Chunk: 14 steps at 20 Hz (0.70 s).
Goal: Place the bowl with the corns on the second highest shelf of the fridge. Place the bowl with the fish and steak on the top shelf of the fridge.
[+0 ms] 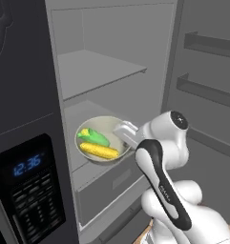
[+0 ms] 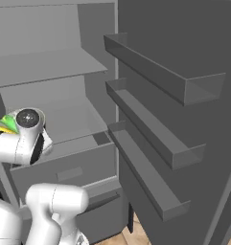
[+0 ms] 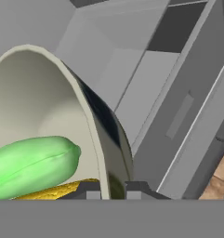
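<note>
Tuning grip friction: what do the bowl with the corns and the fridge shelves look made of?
Pale grey-beige round deep bowl: looks like glazed ceramic, though the render leaves it open. Smooth thin rim, faint sheen and a dark reflective outer wall in the hand view. The tool is shut on its rim. Flat pale grey shelf slab: matte, uniform, likely glass; the drawer below shows through.

You see a pale grey-beige bowl (image 1: 103, 125) carrying one bright yellow cob (image 1: 99, 151) with a kernel pattern and one bright green husked cob (image 1: 94, 137). Your fridge (image 1: 26, 86) is dark grey outside with a pale grey interior and shelves (image 1: 99, 71). The black microwave panel (image 1: 33, 193) beside it shows blue clock digits.
</note>
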Available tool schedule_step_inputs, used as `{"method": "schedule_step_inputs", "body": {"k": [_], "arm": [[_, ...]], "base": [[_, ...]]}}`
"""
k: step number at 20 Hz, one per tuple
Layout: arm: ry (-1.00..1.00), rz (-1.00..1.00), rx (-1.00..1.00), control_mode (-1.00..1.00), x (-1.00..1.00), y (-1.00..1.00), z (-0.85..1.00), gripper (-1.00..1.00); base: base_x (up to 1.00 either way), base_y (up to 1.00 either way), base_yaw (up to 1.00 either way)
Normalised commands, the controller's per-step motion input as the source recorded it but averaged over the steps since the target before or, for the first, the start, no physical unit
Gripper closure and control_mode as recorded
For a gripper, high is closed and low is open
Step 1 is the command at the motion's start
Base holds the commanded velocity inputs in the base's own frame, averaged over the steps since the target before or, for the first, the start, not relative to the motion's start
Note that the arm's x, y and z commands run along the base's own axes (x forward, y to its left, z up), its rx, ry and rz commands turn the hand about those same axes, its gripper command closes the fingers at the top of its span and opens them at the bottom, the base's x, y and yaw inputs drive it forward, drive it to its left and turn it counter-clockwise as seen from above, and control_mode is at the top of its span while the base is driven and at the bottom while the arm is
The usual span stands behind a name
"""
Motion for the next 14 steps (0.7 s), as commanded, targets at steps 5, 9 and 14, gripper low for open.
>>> {"method": "schedule_step_inputs", "body": {"k": [5,9,14], "arm": [[0.10,-0.16,0.18,-1.00,0.98,-0.25,-0.14,1.00],[0.12,-0.08,0.03,-1.00,1.00,-0.02,-0.06,1.00],[0.09,-0.02,0.00,-1.00,0.86,0.13,-0.04,1.00]], "base": [[0.00,0.00,0.00],[0.00,0.00,0.00],[0.00,0.00,0.00]]}}
